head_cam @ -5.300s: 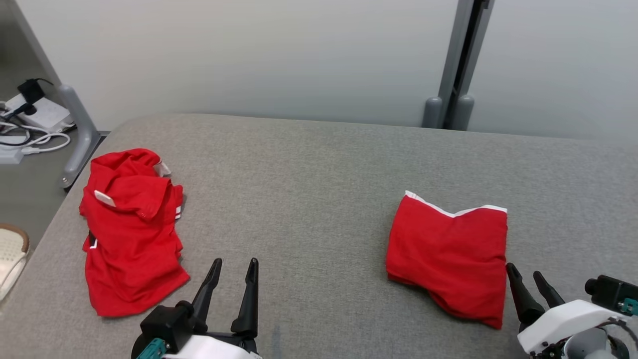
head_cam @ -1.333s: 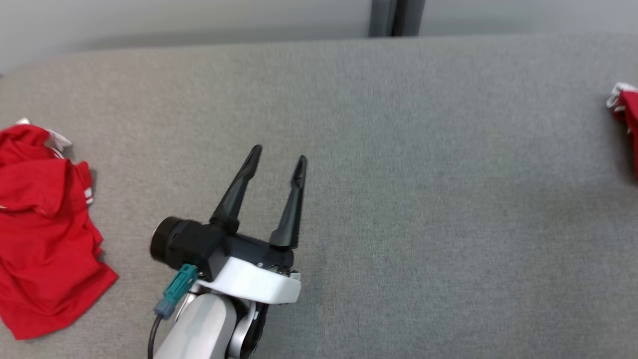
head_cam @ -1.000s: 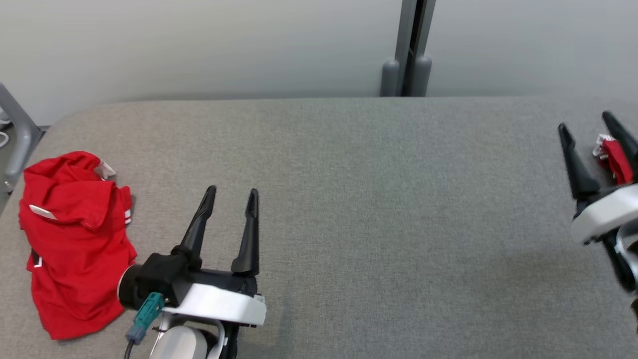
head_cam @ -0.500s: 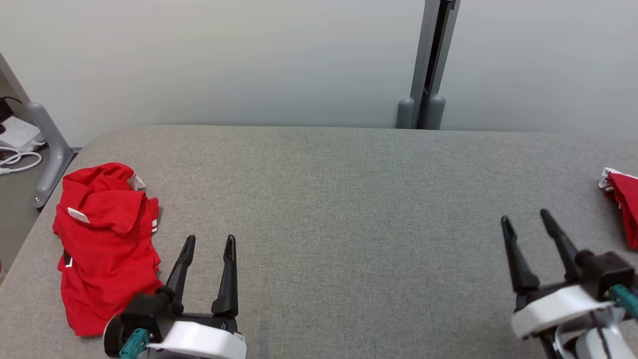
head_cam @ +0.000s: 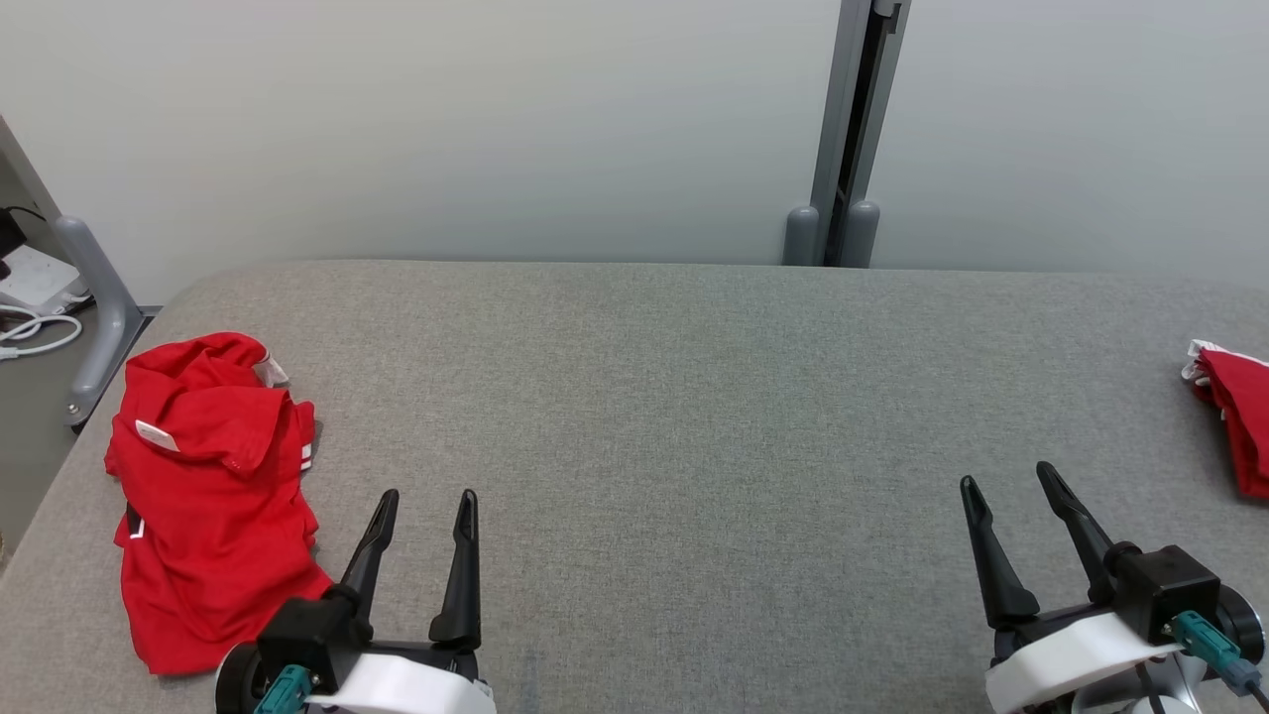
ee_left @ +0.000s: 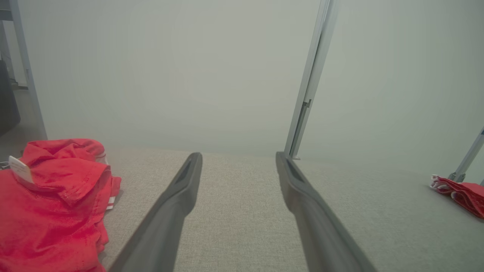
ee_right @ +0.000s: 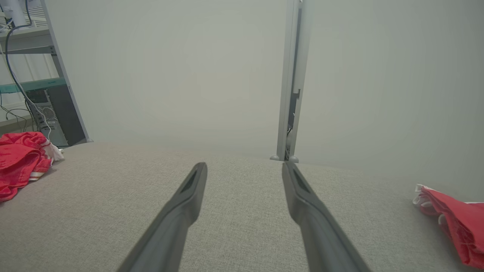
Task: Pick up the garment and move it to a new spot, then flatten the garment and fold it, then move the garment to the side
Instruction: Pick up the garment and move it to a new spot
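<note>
Red crumpled garment (head_cam: 203, 496) lies just left of the left jaws.

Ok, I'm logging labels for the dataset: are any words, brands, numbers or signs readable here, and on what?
No text can be read.
White tag on the crumpled red garment: too small to read, or blank.
Folded red garment: no print visible.
Grey surface: no markings.

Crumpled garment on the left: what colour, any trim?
It's a red crumpled cloth garment with white trim stripes; clearest in the head view.
</note>
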`<state>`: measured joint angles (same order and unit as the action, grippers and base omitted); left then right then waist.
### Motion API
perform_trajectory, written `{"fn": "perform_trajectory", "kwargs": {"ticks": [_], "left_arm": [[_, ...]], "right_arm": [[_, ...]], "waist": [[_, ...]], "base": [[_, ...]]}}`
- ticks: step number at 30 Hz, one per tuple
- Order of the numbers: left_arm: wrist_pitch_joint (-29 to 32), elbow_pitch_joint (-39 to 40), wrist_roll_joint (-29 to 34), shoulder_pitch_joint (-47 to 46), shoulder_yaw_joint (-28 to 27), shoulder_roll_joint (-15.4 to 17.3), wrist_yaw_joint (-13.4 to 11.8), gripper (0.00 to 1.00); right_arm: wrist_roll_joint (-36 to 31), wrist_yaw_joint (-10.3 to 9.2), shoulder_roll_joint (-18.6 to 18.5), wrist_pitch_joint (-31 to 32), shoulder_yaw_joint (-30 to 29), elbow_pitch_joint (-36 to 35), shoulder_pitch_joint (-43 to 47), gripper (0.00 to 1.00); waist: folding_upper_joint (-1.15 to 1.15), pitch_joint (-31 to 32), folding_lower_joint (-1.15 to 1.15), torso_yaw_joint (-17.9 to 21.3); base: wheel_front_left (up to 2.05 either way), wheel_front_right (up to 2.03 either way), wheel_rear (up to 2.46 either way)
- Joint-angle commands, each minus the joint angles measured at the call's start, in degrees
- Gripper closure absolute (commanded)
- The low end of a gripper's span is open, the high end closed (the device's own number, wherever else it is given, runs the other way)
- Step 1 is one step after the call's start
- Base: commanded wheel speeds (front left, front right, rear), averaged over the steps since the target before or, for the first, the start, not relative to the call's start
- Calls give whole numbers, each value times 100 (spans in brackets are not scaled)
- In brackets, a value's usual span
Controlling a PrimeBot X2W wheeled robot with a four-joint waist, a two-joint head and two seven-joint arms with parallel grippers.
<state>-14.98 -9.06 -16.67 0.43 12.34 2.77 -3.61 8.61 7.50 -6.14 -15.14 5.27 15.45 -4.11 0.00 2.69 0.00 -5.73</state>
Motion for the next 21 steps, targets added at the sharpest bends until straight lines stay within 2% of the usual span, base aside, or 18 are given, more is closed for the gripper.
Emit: {"fn": "perform_trajectory", "kwargs": {"ticks": [1,21], "left_arm": [[-16,-6,3,25,4,24,0,0],[-16,-97,-18,1,100,25,97,0]], "right_arm": [[21,-1,0,-9,-31,7,44,0],[233,-1,96,-10,-152,52,52,0]], "waist": [[0,2,0,2],[0,-30,0,18]], "base": [[0,0,0],[0,0,0]]}}
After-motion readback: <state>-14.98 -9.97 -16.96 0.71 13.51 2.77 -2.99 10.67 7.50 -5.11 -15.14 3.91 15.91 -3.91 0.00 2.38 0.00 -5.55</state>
